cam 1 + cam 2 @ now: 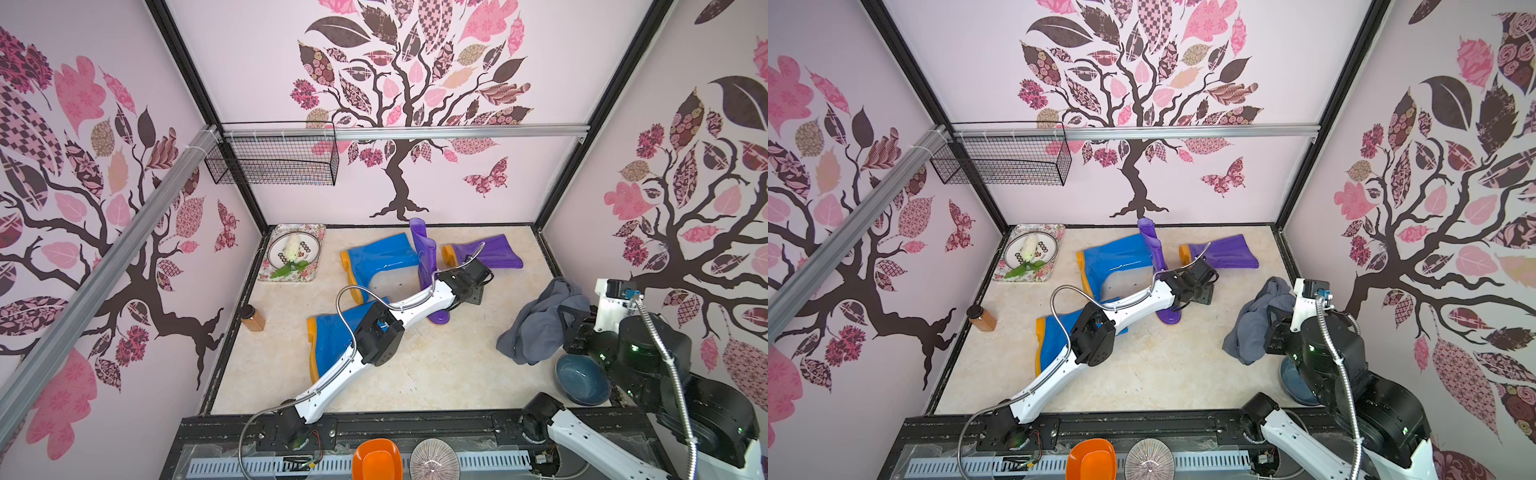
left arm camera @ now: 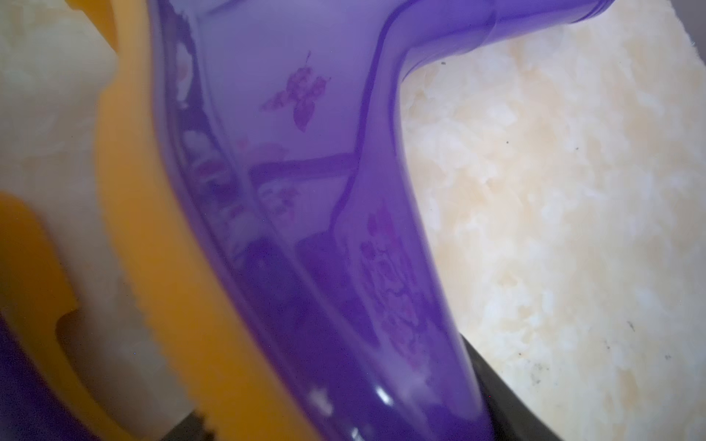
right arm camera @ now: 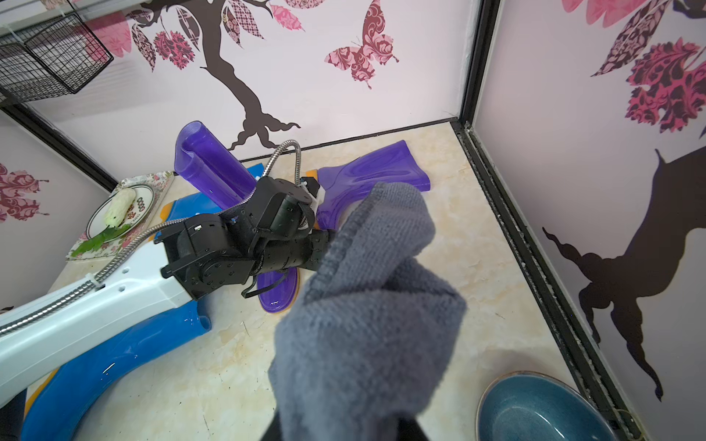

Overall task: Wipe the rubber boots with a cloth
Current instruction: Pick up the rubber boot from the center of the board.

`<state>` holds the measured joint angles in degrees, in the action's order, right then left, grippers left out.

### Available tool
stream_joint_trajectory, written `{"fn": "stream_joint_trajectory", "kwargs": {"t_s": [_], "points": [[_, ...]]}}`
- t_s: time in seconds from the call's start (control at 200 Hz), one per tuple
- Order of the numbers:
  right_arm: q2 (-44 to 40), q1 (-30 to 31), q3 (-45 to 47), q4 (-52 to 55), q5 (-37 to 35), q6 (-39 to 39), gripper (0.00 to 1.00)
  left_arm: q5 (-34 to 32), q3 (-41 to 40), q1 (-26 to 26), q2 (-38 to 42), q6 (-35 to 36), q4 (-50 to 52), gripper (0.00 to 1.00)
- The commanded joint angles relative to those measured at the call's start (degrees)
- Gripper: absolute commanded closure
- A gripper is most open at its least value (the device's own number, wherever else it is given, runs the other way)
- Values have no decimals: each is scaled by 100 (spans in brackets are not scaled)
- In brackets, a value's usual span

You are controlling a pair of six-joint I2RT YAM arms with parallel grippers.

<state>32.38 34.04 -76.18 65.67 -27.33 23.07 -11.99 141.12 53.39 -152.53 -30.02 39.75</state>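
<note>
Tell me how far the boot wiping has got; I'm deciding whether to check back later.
Done: the right gripper holds the cloth, which hangs from it. In hand: the left gripper straddles a purple boot, grip unclear. Left: the cloth touches no boot, so wiping all four seems ahead.

Cream marbled tabletop (image 1: 436, 374) — four rubber boots (image 1: 374, 259) mid-table, one purple boot (image 1: 428, 266) upright; floral tray (image 1: 309, 272) far left, amber jar (image 1: 252, 318) left, blue bowl (image 1: 582, 380) near right — cloth (image 1: 540, 328) possibly touching.

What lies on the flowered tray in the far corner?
A round plate lies on the tray, and on it a white vegetable with green leaves. The plate's middle is covered.
</note>
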Motion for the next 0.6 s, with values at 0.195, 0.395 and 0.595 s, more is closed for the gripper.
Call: {"fn": "stream_joint_trajectory", "kwargs": {"t_s": [0.195, 0.395, 0.595], "points": [[-109, 7, -18, -211, -17, -94, 100, -89, 338, -55, -12, -69, -399, 65], [-92, 6, -132, -127, -181, -42, 100, -93, 252, -39, 161, -53, -427, 90], [5, 14, -450, -52, -546, -76, 100, -484, -131, 80, 600, 68, -588, 100]]}}
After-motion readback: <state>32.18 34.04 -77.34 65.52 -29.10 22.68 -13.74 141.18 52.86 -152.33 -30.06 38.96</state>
